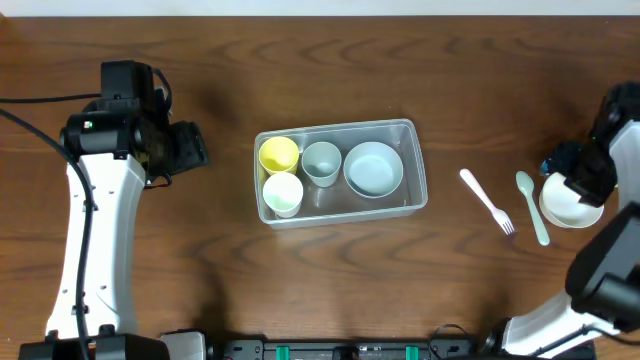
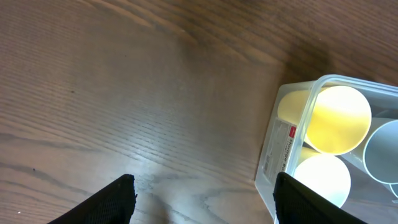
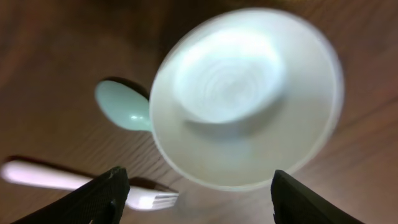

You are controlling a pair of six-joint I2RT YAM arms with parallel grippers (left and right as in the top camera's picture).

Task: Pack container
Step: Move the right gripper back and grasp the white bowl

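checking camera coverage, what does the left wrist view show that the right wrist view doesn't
Only left wrist: a corner of the container holding the yellow cup, the white cup and part of a pale blue cup. Only right wrist: the white bowl, blurred, the green spoon and the white fork. Both: the wooden table and an open gripper, the left gripper or the right gripper.
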